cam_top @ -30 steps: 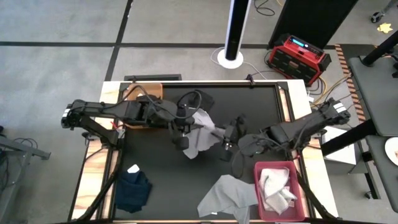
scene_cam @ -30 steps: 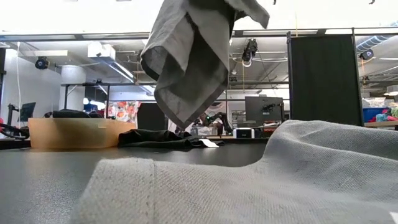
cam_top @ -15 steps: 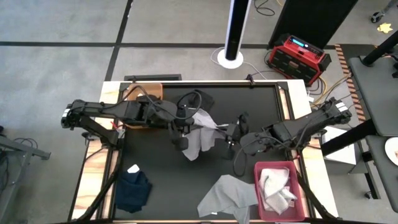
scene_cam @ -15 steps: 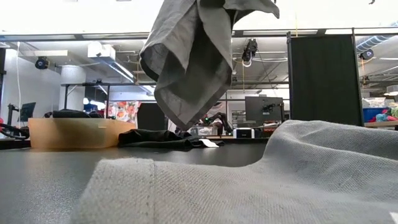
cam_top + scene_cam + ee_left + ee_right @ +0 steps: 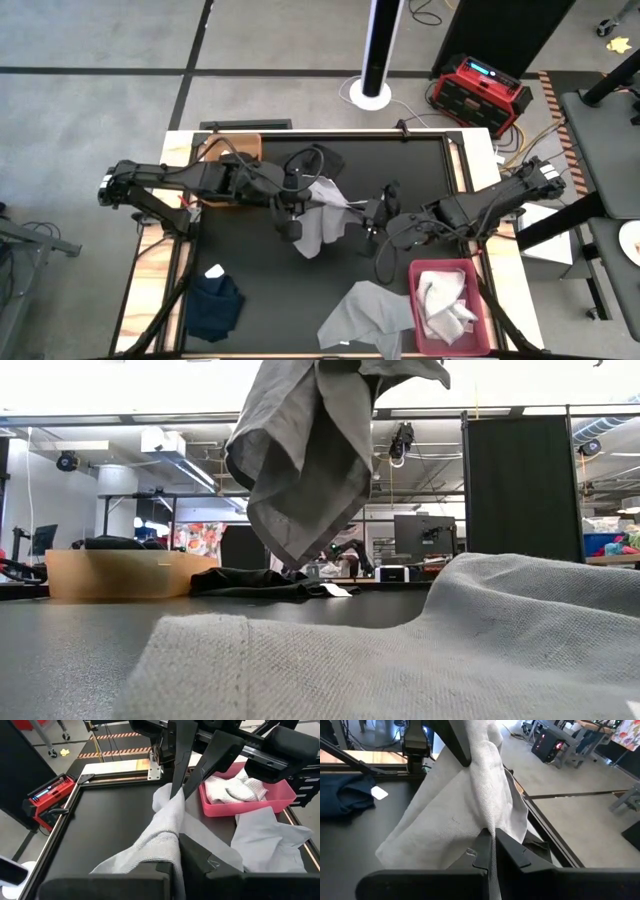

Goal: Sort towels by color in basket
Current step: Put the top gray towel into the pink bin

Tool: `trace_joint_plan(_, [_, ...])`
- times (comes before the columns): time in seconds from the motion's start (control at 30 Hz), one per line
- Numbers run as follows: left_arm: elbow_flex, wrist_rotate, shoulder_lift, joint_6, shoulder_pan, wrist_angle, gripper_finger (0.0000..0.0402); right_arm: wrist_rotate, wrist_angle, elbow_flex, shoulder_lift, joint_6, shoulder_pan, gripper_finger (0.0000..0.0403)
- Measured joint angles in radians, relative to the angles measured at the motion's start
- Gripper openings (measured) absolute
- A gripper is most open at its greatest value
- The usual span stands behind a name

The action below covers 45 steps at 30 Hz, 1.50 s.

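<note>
A grey towel [image 5: 160, 837] is pinched between the closed fingers of the left gripper [image 5: 180, 851] and, farther off, the right gripper [image 5: 178, 791]. A pink basket [image 5: 250, 802] holding white towels [image 5: 230, 787] is seen beyond.

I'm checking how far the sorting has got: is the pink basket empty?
No: in the high view the pink basket at the table's right front already holds light-coloured towels.
</note>
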Motion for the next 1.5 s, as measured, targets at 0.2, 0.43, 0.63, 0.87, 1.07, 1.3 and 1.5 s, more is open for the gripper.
trace_joint_plan(0.2, [0.0,0.0,-0.007,0.001,0.0,-0.036,0.0002,0.0,-0.017,0.0,-0.002,0.009,0.0,0.0009])
trace_joint_plan(0.43, [0.0,0.0,-0.007,-0.007,0.0,-0.038,0.0002,0.0,-0.017,0.0,-0.002,0.011,0.0,0.0009])
trace_joint_plan(0.63, [0.0,0.0,-0.007,-0.005,0.0,-0.052,0.0031,0.0,-0.018,0.0,-0.002,0.011,0.0,0.0009])
trace_joint_plan(0.87, [0.0,-0.001,-0.007,-0.001,0.0,-0.056,0.0042,0.0,-0.019,0.0,-0.002,0.01,0.0,0.0009])
trace_joint_plan(1.07, [0.0,-0.021,-0.007,0.008,0.0,-0.085,0.0003,0.0,-0.028,0.0,-0.002,0.011,0.0,0.0009])
trace_joint_plan(1.3, [0.0,-0.047,-0.025,0.029,-0.01,-0.113,0.0,-0.007,-0.189,0.0,-0.035,0.079,0.001,0.0009])
trace_joint_plan(1.5, [0.0,-0.047,-0.08,0.026,-0.031,-0.118,0.0,-0.03,-0.378,-0.001,-0.087,0.22,0.002,0.0009])
